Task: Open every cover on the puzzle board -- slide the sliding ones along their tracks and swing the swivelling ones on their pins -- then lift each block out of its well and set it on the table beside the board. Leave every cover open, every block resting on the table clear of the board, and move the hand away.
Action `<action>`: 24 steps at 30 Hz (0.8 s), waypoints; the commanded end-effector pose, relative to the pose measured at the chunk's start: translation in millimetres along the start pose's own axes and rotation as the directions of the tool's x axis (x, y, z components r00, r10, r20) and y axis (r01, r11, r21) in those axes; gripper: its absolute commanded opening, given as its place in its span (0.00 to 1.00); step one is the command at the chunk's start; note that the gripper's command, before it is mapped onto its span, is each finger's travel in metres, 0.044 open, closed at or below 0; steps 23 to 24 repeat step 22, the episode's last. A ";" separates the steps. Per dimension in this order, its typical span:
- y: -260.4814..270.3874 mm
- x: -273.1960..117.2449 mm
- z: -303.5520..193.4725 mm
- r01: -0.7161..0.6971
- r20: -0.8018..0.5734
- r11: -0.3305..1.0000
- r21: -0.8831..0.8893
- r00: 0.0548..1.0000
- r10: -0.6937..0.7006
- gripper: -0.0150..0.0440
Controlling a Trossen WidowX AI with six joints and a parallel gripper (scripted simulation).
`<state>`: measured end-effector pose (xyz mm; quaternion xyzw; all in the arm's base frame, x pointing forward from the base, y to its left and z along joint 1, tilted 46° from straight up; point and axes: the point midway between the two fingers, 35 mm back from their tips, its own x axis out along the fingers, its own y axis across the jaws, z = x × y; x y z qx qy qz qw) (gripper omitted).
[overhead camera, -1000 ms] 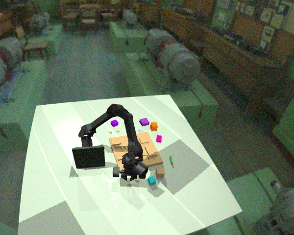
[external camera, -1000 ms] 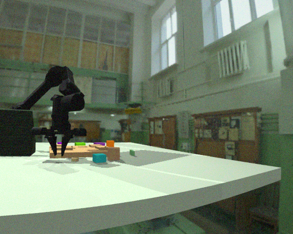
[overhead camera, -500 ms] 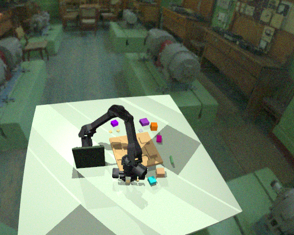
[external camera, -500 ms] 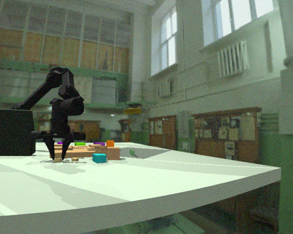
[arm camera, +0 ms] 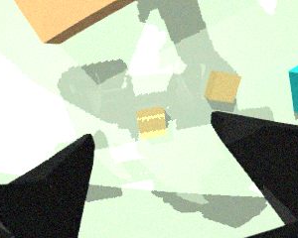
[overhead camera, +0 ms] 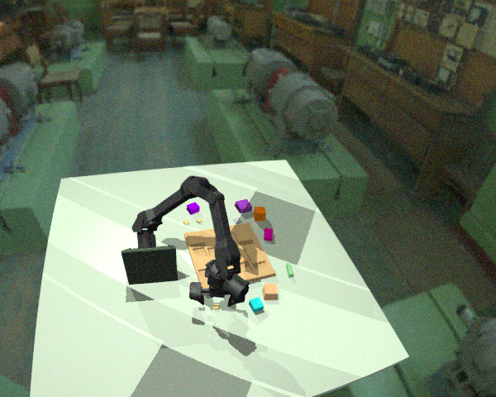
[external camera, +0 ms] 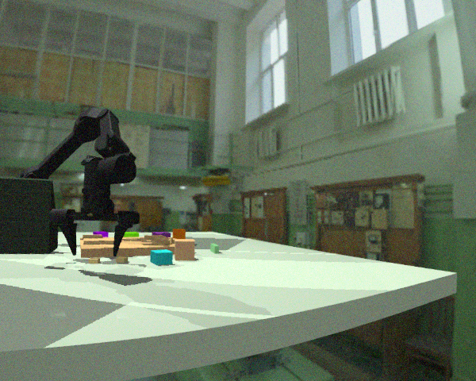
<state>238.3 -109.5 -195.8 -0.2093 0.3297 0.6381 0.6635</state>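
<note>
From where I stand, taking twelve as the far side of the desk (overhead camera: 325, 328) (external camera: 312, 279) (arm camera: 20, 104) in the top view, the hand (overhead camera: 218, 303) (external camera: 94, 255) (arm camera: 152, 127) is low near six o'clock of the tan puzzle board (overhead camera: 261, 266) (external camera: 107, 249) (arm camera: 70, 17). Its fingers are spread wide, gripping nothing; between and beyond their tips a small yellowish block (overhead camera: 215, 306) (external camera: 94, 260) (arm camera: 151, 123) lies on the desk, with a second small block (external camera: 121, 259) (arm camera: 223, 86) near it.

Around the board, all apart from it, I see a violet block (overhead camera: 193, 208) (external camera: 100, 234) and two little tan pieces towards eleven, a purple block (overhead camera: 243, 206) (external camera: 161, 234) past twelve, an orange block (overhead camera: 259, 213) (external camera: 178, 233) at one, a magenta block (overhead camera: 268, 234) at two, a green stick (overhead camera: 289, 270) (external camera: 214, 248) past three, and a peach block (overhead camera: 270, 291) (external camera: 184, 249) and cyan block (overhead camera: 255, 304) (external camera: 161, 257) towards five. The arm hides part of the board, so I can't tell whether every cover is open.
</note>
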 end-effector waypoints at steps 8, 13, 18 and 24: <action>-1.6 -36.3 -1.2 0.001 -0.007 1.000 -0.004 1.000 -0.001 1.00; -0.6 -52.5 -0.9 0.001 -0.005 1.000 -0.002 1.000 -0.001 1.00; 1.0 -66.6 -0.3 0.001 -0.004 1.000 -0.001 1.000 -0.001 1.00; -5.4 -77.9 -3.9 0.042 -0.033 0.997 0.058 0.999 -0.040 1.00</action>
